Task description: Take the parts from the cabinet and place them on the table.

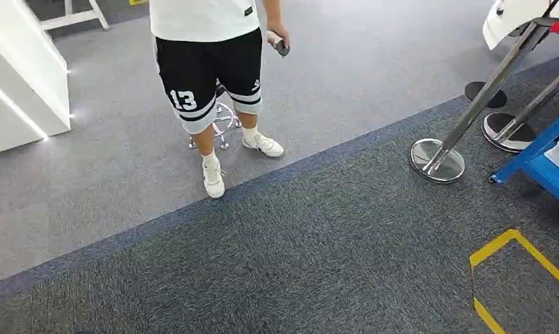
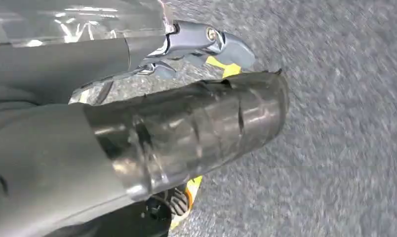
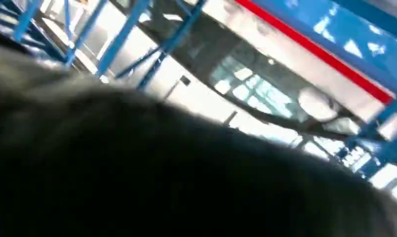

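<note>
- Furthest left in our head view stands a white cabinet (image 1: 23, 76), its corner on the lighter grey carpet. We judge this may be where the parts are kept, though we cannot see inside it.
- Beside it a person (image 1: 211, 76) in black shorts stands well clear of us, holding a small grey controller (image 1: 280, 46), probably to supervise while leaving our path free.
- Behind the person's legs sits a chrome stool base (image 1: 221, 125).
- Further right, tilted chrome stanchions (image 1: 440, 156) rest on round bases, likely fencing off the work area.
- At the far right a blue rack (image 1: 541, 163) juts in; the right wrist view shows blurred blue framing too.
- Our left hand (image 2: 137, 133) hangs over the carpet. Its fingers are released.
- Our right hand (image 3: 137, 173) is a dark blur, its fingers unreadable.
- No part is visible, so we judge the fetching not yet begun.
</note>
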{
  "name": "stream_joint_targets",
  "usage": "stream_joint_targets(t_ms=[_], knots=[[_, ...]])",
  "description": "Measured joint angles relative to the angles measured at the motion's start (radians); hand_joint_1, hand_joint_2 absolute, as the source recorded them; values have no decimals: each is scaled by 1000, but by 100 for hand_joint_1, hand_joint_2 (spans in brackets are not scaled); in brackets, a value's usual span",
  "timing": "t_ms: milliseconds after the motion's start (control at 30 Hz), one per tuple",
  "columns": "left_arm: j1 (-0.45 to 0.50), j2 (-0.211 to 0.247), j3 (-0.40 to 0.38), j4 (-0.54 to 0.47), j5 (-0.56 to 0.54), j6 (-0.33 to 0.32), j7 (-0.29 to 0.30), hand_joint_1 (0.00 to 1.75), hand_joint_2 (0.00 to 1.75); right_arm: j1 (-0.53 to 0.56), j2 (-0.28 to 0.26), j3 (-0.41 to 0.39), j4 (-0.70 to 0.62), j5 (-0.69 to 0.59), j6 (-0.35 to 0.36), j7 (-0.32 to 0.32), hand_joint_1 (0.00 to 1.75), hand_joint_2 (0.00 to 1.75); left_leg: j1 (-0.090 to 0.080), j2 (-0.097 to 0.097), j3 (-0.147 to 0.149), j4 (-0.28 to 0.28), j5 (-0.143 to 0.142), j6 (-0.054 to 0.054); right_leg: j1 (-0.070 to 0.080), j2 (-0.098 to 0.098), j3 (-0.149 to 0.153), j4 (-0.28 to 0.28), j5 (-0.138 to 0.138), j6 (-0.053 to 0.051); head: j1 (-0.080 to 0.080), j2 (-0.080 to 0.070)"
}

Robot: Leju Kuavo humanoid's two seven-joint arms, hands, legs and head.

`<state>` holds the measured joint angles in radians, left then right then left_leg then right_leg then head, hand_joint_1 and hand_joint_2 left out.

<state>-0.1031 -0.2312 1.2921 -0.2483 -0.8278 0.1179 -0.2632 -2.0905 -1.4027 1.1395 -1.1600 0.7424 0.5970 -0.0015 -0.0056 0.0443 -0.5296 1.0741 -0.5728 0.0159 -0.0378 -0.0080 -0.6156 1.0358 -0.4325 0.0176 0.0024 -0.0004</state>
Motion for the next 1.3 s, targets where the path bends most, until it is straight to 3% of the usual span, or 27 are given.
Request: stream_joint_targets(t_ms=[33,67,133,167,233,267,300,433,467,500,533,600,633,700,767,800,867,933,967,1000,1033,1100,1133,1167,1233,1267,1300], knots=[[1,0,0,0,0,0,0,0,0,0,1,0,-1,0,0,-2,0,0,0,-27,-40,82,-42,1,3,12,-1,0,0,-7,0,0],[2,0,0,0,0,0,0,0,0,0,1,0,-3,0,0,-6,0,0,0,-35,-83,166,-77,3,7,25,-2,0,0,-11,0,0],[4,0,0,0,0,0,0,0,0,0,-2,0,-6,0,0,-6,0,0,-1,-39,-145,267,-92,7,14,54,-3,1,-1,-13,0,0],[5,-1,0,0,0,0,0,0,0,-1,-4,0,-9,0,1,-6,0,0,-1,-39,-141,244,-60,12,17,70,-2,2,-1,-13,0,0],[7,-2,0,0,0,0,0,0,0,-2,-7,0,-11,0,1,-6,0,0,-2,-61,-82,89,40,25,18,99,0,2,-1,-13,0,0],[7,-1,0,0,0,0,0,0,0,-2,-10,0,-12,0,1,-6,0,0,-4,-103,-45,-2,85,33,17,111,0,2,-1,-13,0,0],[9,0,0,0,0,0,0,0,0,-2,-13,1,-13,0,1,-6,0,0,-3,-141,-28,-41,80,36,18,125,-4,4,0,-10,1,0],[3,-2,0,0,0,0,-2,0,0,-4,-30,0,-14,-1,-1,-8,0,0,-10,-88,-15,-66,93,44,10,173,-11,-8,13,18,0,0],[2,-5,0,0,0,0,-3,0,0,-3,-38,0,-14,-1,-1,-8,0,0,-4,-69,-6,-89,107,49,5,132,-11,1,7,13,1,0],[2,-6,0,0,0,0,-3,0,0,-13,-46,0,-15,-1,-2,-8,0,0,-5,-56,0,-100,111,55,14,52,-25,29,-19,17,1,0],[5,-5,0,0,0,0,-3,0,0,-13,-47,0,-16,-1,-4,-8,0,0,-5,-44,0,-102,112,56,14,26,-52,86,-56,22,1,0],[8,-5,0,0,0,0,-3,0,0,-10,-54,1,-18,-3,-4,-15,0,0,-5,-16,-3,-102,110,56,5,14,-120,231,-123,35,1,0],[9,-5,0,0,0,0,-3,0,0,-9,-58,1,-19,-4,-5,-19,0,0,-4,-1,-5,-100,108,55,0,13,-139,273,-130,41,1,0],[9,-8,0,0,0,-1,-3,0,0,-8,-69,1,-22,-8,-11,-19,0,0,0,25,-5,-93,101,50,-10,5,-100,205,-77,54,1,0],[9,-9,0,0,0,-1,-3,0,0,-8,-75,1,-27,-10,-15,-20,0,0,6,53,-5,-72,84,35,-18,-40,10,13,0,69,1,0],[8,-2,0,-2,0,-1,-3,0,0,-2,-87,2,-27,-11,-16,-21,0,0,-1,59,-6,-69,76,26,-10,-75,8,19,-17,60,1,0],[5,-6,0,-3,0,-1,-4,0,0,4,-91,2,-37,-11,-18,-21,0,0,-3,77,6,-57,64,13,-4,-48,3,11,-15,32,3,0],[3,-6,0,-3,0,-1,-4,0,0,-2,-106,1,-41,-11,-19,-21,0,0,-4,105,13,-58,57,3,-4,-21,0,15,-15,20,1,0],[2,-6,0,-3,0,-1,-4,0,0,-3,-104,1,-45,-11,-20,-21,0,0,1,96,12,-53,47,-5,-10,-9,4,10,-13,10,-1,0],[2,-6,0,-3,0,-1,-4,0,0,-3,-107,1,-45,-11,-20,-21,0,0,7,36,2,-22,25,-9,-8,2,2,11,-11,6,0,0],[2,-6,0,-3,0,-1,-5,0,0,-2,-106,1,-49,-11,-20,-21,0,0,8,-6,-29,44,-12,-7,-7,12,0,11,-10,0,-1,0],[4,-6,0,-3,1,-1,-5,0,0,1,-108,1,-56,-13,-19,-22,0,0,6,-35,-112,205,-81,-2,-1,38,-5,12,-9,-6,-1,0],[4,-6,0,-3,1,-1,-4,0,0,1,-110,1,-58,-13,-19,-22,0,0,5,-38,-144,259,-88,2,4,53,-7,13,-8,-8,-1,0],[6,-6,0,-3,1,0,-2,0,0,1,-112,2,-61,-13,-18,-22,0,0,5,-38,-149,258,-70,8,8,67,-6,13,-8,-9,-1,0],[8,-6,0,-3,1,0,0,0,0,1,-117,2,-65,-13,-18,-22,0,0,-1,-47,-102,136,17,27,15,95,-6,13,-7,-10,-1,0],[8,-6,0,-3,1,0,1,0,0,1,-119,2,-66,-15,-18,-22,0,0,-5,-74,-57,35,68,41,16,110,-6,13,-7,-10,-1,0],[7,-3,0,-3,1,-1,1,0,0,1,-122,2,-66,-16,-18,-22,0,0,-9,-135,-33,-31,78,57,9,119,-7,12,-5,-10,0,0]])
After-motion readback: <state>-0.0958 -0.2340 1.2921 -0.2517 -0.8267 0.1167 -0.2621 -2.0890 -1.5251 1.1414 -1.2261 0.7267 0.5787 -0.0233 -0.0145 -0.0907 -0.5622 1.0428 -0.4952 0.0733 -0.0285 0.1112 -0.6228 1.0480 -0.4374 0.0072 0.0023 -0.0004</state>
